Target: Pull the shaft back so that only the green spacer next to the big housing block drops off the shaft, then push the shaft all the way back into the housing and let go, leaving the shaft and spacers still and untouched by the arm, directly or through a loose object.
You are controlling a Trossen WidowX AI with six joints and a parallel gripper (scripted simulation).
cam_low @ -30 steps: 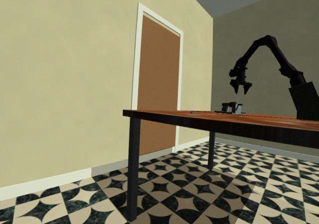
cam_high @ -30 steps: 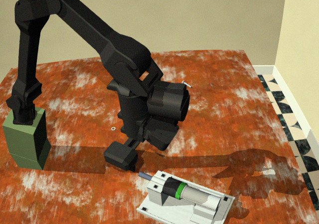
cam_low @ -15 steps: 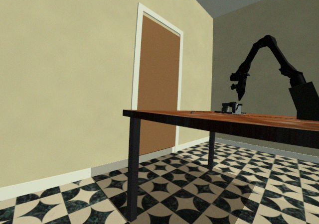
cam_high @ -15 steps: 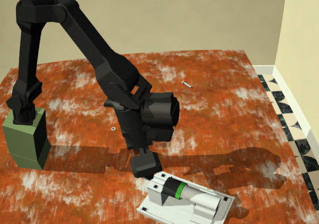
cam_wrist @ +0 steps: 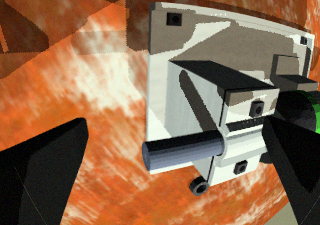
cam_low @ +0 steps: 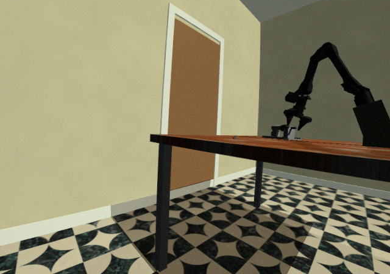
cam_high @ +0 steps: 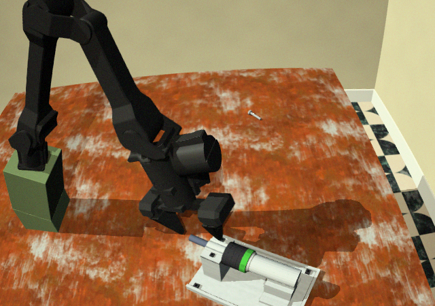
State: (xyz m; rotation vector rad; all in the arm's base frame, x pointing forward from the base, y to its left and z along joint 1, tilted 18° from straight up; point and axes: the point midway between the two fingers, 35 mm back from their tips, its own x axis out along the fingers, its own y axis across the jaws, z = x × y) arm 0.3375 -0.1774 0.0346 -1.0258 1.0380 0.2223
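A white fixture plate (cam_high: 253,278) lies near the table's front edge. On it a small white support block (cam_high: 215,260) carries a grey-blue shaft end (cam_high: 197,240) that sticks out to the left. A black spacer (cam_high: 232,255) and a green spacer (cam_high: 246,260) sit on the shaft next to the long white housing (cam_high: 277,269). My gripper (cam_high: 200,230) is open and empty, its fingers low, straddling the shaft end without touching it. In the wrist view the shaft end (cam_wrist: 183,148) lies between the two dark fingers, and the green spacer (cam_wrist: 312,112) shows at the right edge.
A small silver bolt (cam_high: 254,115) lies on the table farther back. A small dark washer (cam_wrist: 198,185) lies by the plate. The arm's green base block (cam_high: 35,190) stands at the left. The table's right edge drops to a tiled floor.
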